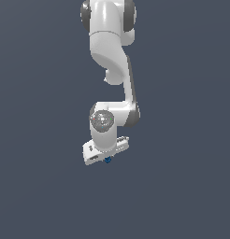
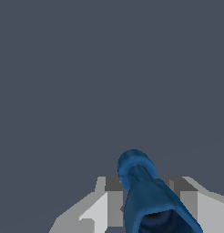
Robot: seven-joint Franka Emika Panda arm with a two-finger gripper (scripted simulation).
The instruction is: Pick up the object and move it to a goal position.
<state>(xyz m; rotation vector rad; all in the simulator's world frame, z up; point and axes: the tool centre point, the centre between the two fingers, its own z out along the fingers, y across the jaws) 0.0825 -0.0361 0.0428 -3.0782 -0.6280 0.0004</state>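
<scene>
My pincer sits closed on the blue object, pinched btwn its fingers w/ one end poking past the tips; I judge a fast swing toward goal could slip it free.

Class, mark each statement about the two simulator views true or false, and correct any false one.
1. The tool has the blue object between its fingers. True.
2. The object is red. False: it is dark blue with lighter blue patches.
3. In the exterior view the object looks far smaller than the white arm. True.
4. The object lies apart from the tool on the background. False: it sits at the tool, between the fingers.
</scene>
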